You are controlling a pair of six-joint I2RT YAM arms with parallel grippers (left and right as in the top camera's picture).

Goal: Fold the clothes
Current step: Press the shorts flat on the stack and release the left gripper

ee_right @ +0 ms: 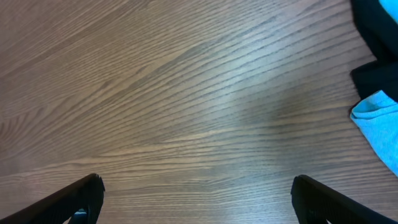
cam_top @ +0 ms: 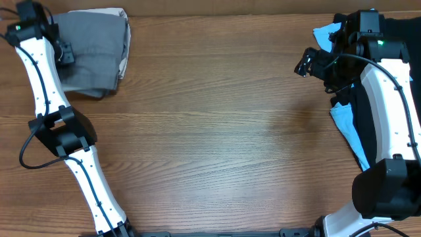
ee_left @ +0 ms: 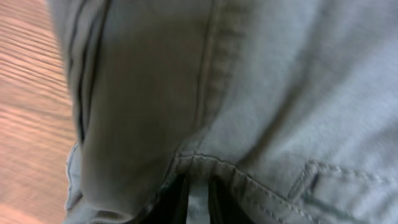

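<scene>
The grey shorts point(cam_top: 92, 49) lie folded at the table's far left, on top of a beige garment point(cam_top: 123, 39) whose edge shows at their right. My left gripper point(cam_top: 64, 54) is at the shorts' left side. In the left wrist view the grey shorts point(ee_left: 261, 81) fill the frame, and the left gripper's point(ee_left: 198, 200) jaws are slightly open above them. My right gripper point(cam_top: 304, 64) is open and empty over bare wood, its fingers wide apart in the right wrist view point(ee_right: 199, 199). A light-blue garment point(cam_top: 345, 122) and a black garment point(cam_top: 395, 26) lie at the far right under the right arm.
The wooden table point(cam_top: 217, 131) stretches between the two piles. In the right wrist view the light-blue garment point(ee_right: 380, 121) and the black garment point(ee_right: 373, 37) sit at the right edge. Both arm bases stand at the front edge.
</scene>
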